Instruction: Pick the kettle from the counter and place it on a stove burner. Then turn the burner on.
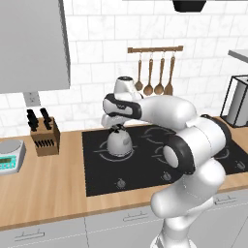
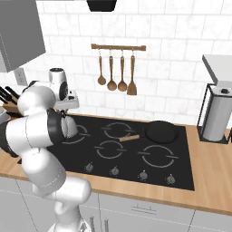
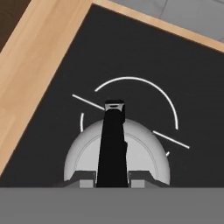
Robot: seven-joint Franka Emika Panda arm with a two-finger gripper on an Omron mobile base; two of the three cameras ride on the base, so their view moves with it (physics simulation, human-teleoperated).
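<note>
Pale tan wood runs across the lower left of the left base view as the long wooden counter [image 1: 43, 193], carrying one grey kitchen scale [image 1: 9, 157] at the far left edge and one brown knife block [image 1: 45, 135] just right of it. Right of these, in the frame's middle, the small squat silver-grey metal kettle [image 1: 119, 142] with its black arched handle sits over the grey broken-arc stove burner [image 1: 104, 150] at the left of the black glass cooktop [image 1: 97, 179]; whether it rests on the glass or hangs just above, I cannot tell. The two-finger gripper [image 1: 117, 127] is clamped on the handle from above, and the hand view shows the handle running up between the finger tips with the burner's arcs around the kettle. The placing step seems nearly done; next the handle must be released and the hand brought to the matching knob among five on the cooktop's front edge. Four wooden utensils [image 1: 154, 77] hang upper right.
</note>
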